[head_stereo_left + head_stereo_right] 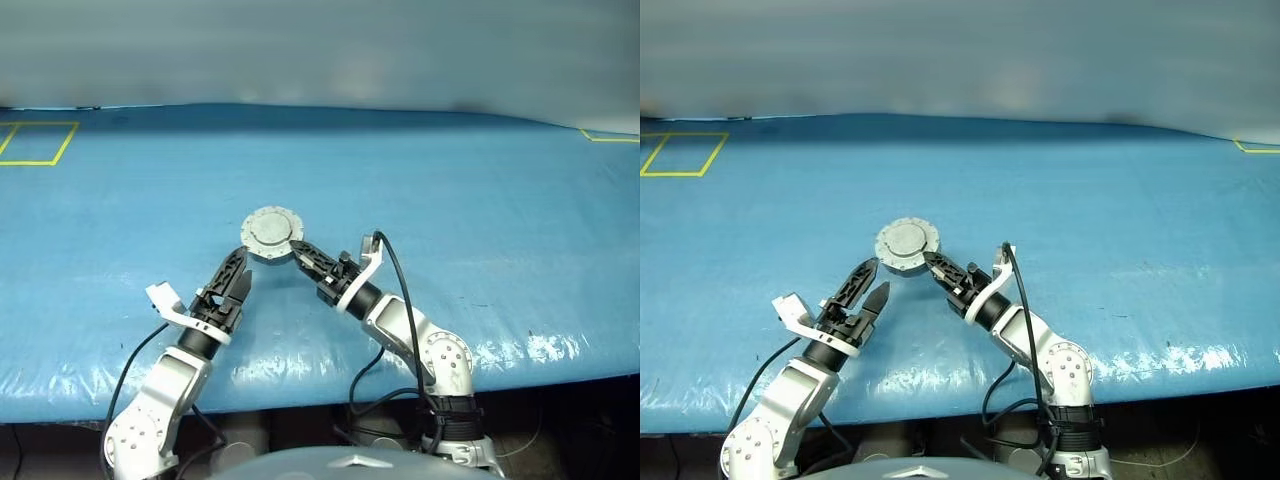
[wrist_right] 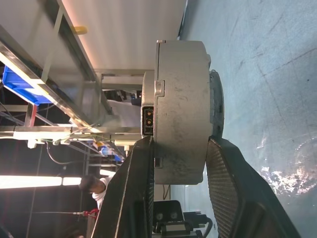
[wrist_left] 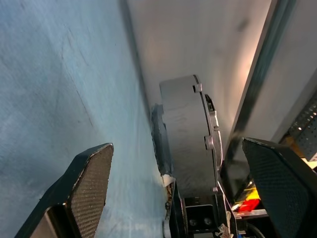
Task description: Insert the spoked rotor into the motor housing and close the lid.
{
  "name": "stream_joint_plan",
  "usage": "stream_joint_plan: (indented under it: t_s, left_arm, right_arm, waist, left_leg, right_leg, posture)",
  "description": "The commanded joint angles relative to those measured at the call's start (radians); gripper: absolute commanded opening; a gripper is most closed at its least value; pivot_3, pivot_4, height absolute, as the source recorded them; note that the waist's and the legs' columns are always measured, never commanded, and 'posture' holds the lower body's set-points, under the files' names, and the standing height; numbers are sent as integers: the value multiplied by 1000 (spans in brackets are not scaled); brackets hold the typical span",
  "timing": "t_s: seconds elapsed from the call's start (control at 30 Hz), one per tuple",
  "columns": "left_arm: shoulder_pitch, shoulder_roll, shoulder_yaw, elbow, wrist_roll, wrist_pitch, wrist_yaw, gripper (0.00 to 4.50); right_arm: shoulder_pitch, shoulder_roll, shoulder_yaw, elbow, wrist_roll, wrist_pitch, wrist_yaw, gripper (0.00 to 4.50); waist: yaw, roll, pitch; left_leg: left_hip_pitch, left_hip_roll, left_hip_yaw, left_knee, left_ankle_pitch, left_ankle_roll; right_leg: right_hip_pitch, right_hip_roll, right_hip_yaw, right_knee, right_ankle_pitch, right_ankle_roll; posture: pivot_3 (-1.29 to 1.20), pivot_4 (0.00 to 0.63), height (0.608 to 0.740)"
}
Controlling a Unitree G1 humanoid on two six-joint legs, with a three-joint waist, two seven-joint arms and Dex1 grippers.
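The motor housing (image 1: 270, 234) sits closed, lid (image 1: 270, 229) on top with its plain grey outside showing, held just above the blue table (image 1: 480, 190) by the right gripper (image 1: 303, 254). That gripper's two black fingers clamp the assembly across its thickness, one finger on each flat face, as the right wrist view makes plain. The right arm reaches forward and toward the left, roughly level.

The left gripper (image 1: 866, 281) hangs just beside the housing on its left, jaws spread wide and grasping nothing; the housing's edge lies straight ahead between its fingers (image 3: 89, 183), a little apart. The disc's flat faces run along that gripper's line of reach.

The spoked rotor is presumably shut inside, though I cannot confirm that from here. The right arm is the one in contact; any set-down falls to it.
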Motion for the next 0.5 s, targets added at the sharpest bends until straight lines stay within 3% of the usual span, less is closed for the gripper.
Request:
stream_joint_plan:
  t_s: [0.03, 0.5]
  left_arm:
    - [23, -67, -64, -14, -49, -27, -40, 4500]
    - [-30, -53, -129, 79, -34, -163, -103, 4500]
  right_arm:
    - [-19, 58, 25, -70, 55, -5, 11, 1141]
    - [22, 32, 64, -120, 96, 8, -28, 1141]
  waist:
    - [0, 0, 0]
    - [0, 0, 0]
  left_leg:
    - [0, 0, 0, 0, 0, 0]
    - [0, -3, 0, 1, 0, 0]
  right_leg:
    - [0, 0, 0, 0, 0, 0]
    - [0, 1, 0, 0, 0, 0]
  posture:
    - [0, 150, 740]
    - [0, 150, 740]
